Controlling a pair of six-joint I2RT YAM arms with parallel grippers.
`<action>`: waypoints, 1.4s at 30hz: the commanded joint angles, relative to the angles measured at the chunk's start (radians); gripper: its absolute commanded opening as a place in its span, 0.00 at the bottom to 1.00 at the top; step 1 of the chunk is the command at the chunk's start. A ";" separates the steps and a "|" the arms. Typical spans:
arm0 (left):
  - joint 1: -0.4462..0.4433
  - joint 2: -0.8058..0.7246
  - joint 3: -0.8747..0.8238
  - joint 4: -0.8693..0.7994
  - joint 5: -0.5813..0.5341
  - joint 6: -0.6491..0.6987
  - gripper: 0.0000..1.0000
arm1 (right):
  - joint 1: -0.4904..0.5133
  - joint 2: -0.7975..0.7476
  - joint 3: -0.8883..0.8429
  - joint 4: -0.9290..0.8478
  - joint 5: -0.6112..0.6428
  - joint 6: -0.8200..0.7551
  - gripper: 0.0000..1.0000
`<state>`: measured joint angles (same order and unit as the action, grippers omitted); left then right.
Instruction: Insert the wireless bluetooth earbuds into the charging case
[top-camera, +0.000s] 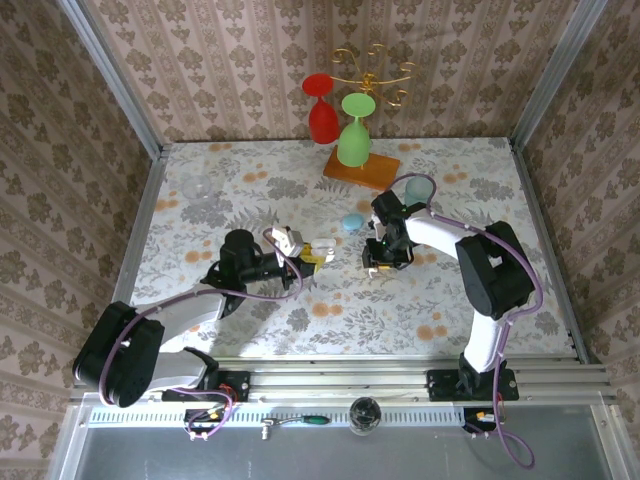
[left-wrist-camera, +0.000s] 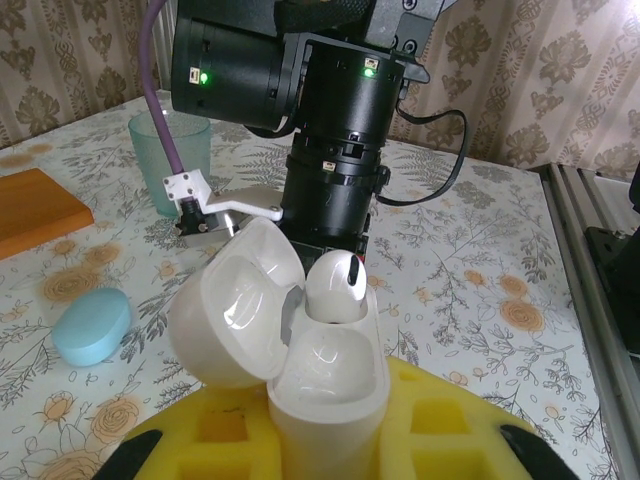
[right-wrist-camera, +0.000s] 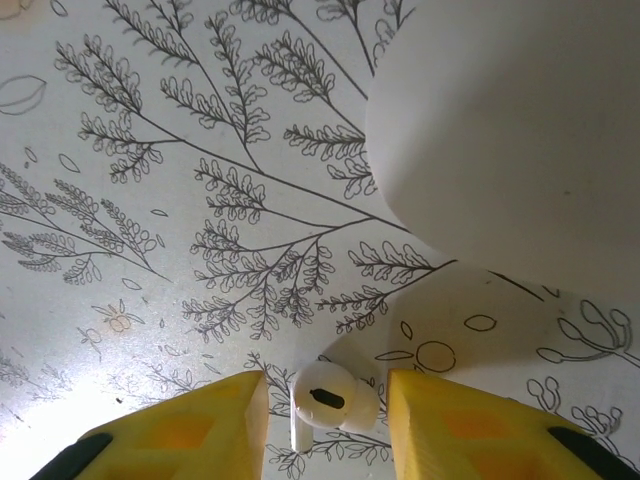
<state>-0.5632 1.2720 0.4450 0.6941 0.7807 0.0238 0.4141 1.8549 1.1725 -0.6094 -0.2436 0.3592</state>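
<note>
My left gripper (left-wrist-camera: 325, 425) is shut on the white charging case (left-wrist-camera: 330, 375), its yellow pads (left-wrist-camera: 450, 430) on either side. The case stands upright with its lid (left-wrist-camera: 235, 310) swung open to the left, and one white earbud (left-wrist-camera: 337, 285) sits in its far slot. In the top view the case (top-camera: 322, 245) is at mid-table. A second white earbud (right-wrist-camera: 325, 395) lies on the floral tabletop. My right gripper (right-wrist-camera: 327, 405) is low over it with a yellow finger (right-wrist-camera: 200, 430) close on each side and a thin gap to each. In the top view, the right gripper (top-camera: 378, 260) is just right of the case.
A light blue rounded case (top-camera: 351, 222) lies behind the grippers. A teal cup (top-camera: 418, 187) and an orange-based stand with red and green glasses (top-camera: 360, 165) are at the back. A large blurred white shape (right-wrist-camera: 520, 130) hangs close to the right wrist camera.
</note>
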 joint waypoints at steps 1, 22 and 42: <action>-0.007 -0.020 -0.011 0.002 0.010 0.015 0.00 | -0.004 0.022 0.016 -0.005 -0.036 -0.016 0.37; -0.010 0.006 -0.006 0.005 0.011 0.017 0.00 | -0.004 -0.003 -0.047 0.033 -0.049 0.006 0.33; -0.015 0.053 0.017 0.009 0.013 -0.005 0.00 | -0.010 -0.180 -0.185 0.229 -0.009 0.005 0.24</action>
<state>-0.5690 1.3113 0.4446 0.6846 0.7807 0.0231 0.4057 1.7519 1.0168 -0.4671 -0.2970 0.3611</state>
